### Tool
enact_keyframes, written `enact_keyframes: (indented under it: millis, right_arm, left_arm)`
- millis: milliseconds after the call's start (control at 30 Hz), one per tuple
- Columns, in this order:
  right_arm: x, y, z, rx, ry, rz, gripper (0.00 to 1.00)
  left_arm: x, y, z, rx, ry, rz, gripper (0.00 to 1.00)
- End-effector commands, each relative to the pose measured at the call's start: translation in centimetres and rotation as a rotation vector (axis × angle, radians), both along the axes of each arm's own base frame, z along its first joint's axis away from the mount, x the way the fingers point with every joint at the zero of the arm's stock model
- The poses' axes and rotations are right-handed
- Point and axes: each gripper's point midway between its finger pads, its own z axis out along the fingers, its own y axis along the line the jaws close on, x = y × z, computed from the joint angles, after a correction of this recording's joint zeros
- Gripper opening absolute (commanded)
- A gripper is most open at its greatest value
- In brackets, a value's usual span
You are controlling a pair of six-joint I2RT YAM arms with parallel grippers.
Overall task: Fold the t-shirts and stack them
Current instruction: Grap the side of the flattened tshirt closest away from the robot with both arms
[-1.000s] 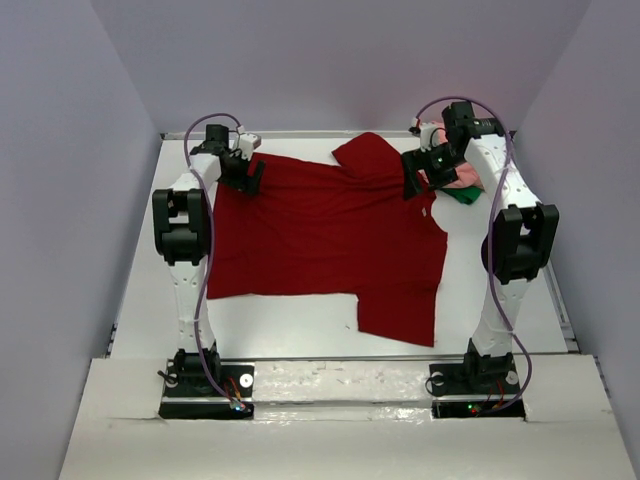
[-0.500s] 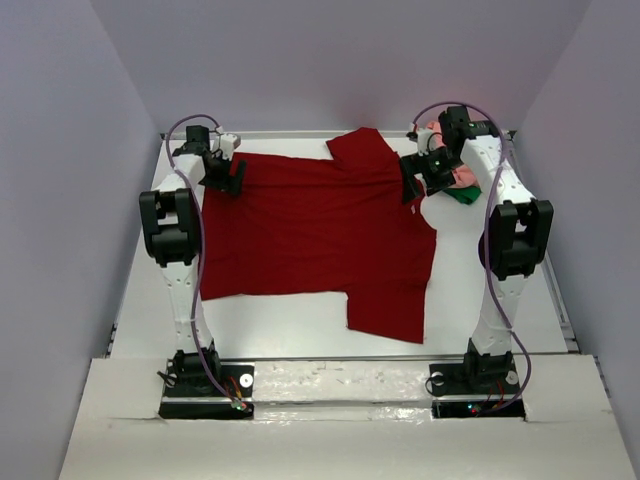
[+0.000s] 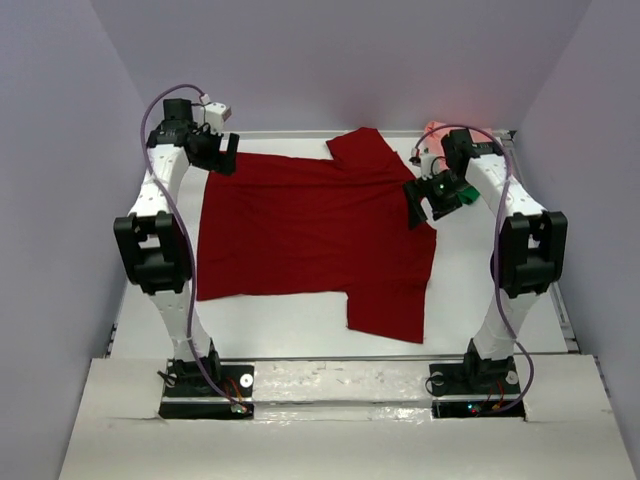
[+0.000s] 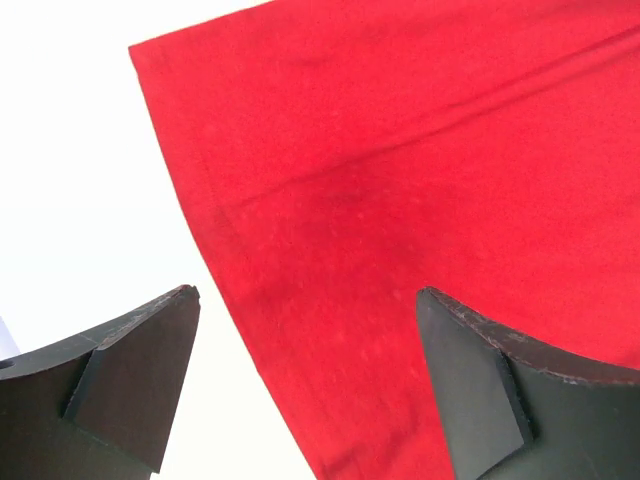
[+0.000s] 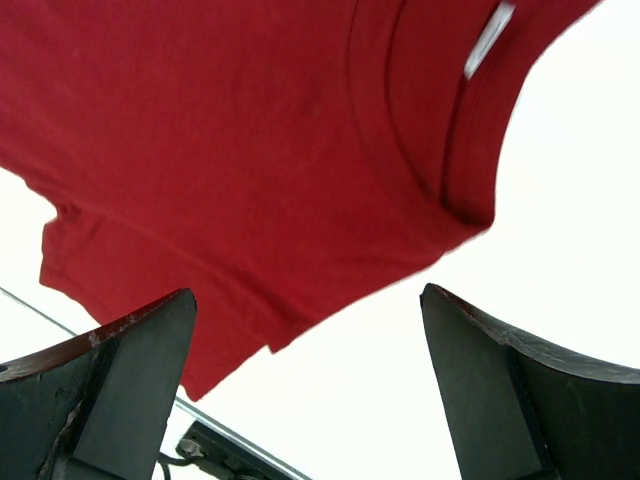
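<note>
The dark red t-shirt (image 3: 310, 235) lies spread flat across the middle of the surface (image 3: 270, 320). The left claw (image 3: 224, 155) over its far-left corner and the right claw (image 3: 422, 205) over its collar both gape wide, empty. Folding seems due next, which calls for pinching an edge.

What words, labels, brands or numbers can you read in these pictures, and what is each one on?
None can be read in any view.
White tag inside the collar of the red t-shirt: too blurred to read, if it bears any text at all.
The rest of the red t-shirt: plain cloth, no print or logo showing.
</note>
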Motion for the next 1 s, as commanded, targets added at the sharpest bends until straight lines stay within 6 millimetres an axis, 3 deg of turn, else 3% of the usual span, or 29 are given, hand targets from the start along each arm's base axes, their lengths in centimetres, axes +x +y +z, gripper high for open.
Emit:
enact_keyframes:
  millis: [0, 33, 100, 167, 200, 300, 467, 800, 967]
  right_arm:
    - [-0.4, -0.5, 3.1, -0.001, -0.156, 0.003, 1.0]
    - [-0.9, -0.6, 2.9, -0.003, -0.157, 0.004, 1.0]
    - [-2.3, -0.7, 2.4, -0.006, -0.153, 0.007, 1.0]
    - [-3.3, -1.2, 1.7, -0.028, -0.143, 0.0, 1.0]
    - [-3.6, -1.3, 1.4, -0.033, -0.139, -0.002, 1.0]
    - [-4.6, -1.3, 1.1, -0.028, -0.136, 0.002, 1.0]
    - [-5.0, -1.3, 0.9, -0.023, -0.142, 0.003, 1.0]
    - [-6.0, -1.9, -0.5, -0.053, -0.142, 0.0, 1.0]
    - [-5.8, -2.2, -0.3, -0.066, -0.166, -0.001, 1.0]
  left_arm:
    - [-5.9, -1.1, 2.8, -0.017, 0.032, -0.022, 0.99]
    - [-7.2, -1.0, 4.0, -0.004, 0.005, -0.021, 0.99]
    - [-9.1, -0.6, 3.3, 0.027, 0.008, -0.027, 0.99]
    - [-13.3, -0.1, -0.2, 0.064, 0.1, -0.016, 0.99]
    - [-14.7, 0.3, -0.3, 0.091, 0.108, -0.015, 0.99]
    - [-18.6, 0.9, -3.1, 0.129, 0.184, -0.019, 0.98]
    - [-23.2, 0.8, -4.6, 0.144, 0.242, -0.042, 0.99]
    - [-28.2, 3.3, -5.7, 0.289, 0.29, -0.018, 0.99]
    - [-30.7, 2.1, -7.1, 0.233, 0.368, -0.081, 0.99]
